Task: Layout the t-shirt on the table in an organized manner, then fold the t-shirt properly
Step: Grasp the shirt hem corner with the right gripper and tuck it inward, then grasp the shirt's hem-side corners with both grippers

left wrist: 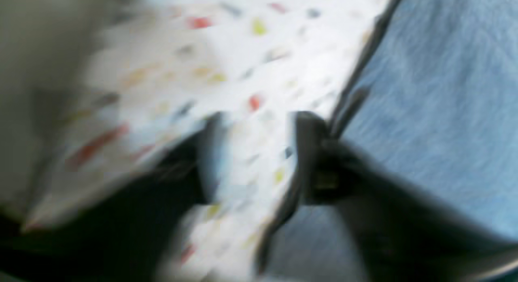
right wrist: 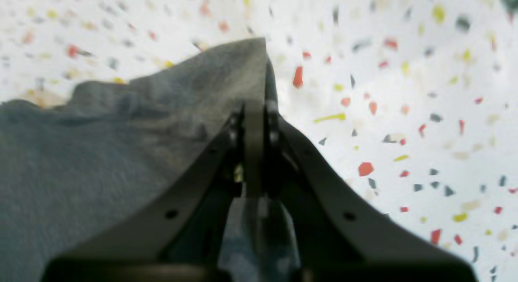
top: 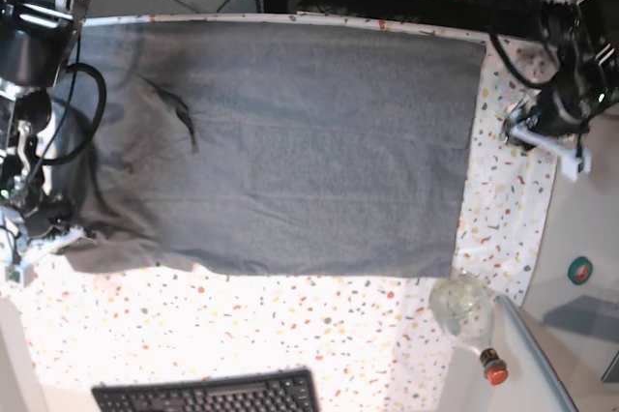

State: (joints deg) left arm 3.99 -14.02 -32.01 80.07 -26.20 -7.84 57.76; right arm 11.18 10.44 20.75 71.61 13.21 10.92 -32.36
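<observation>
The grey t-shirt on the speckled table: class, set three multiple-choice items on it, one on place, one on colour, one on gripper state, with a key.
1. In the base view, where is the keyboard?
A. bottom edge
B. on the shirt
C. top right

2. What colour is the t-shirt?
A. red
B. grey
C. white

3. What is the right gripper doing?
A. open above the table
B. shut on cloth
C. holding a bottle

Key: A, it lies below the shirt; B, plain grey fabric; B, the jaws pinch the shirt's edge.

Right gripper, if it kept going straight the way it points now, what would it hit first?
The right gripper is shut on the t-shirt edge; straight ahead lies that pinched fold, then probably the table.
</observation>
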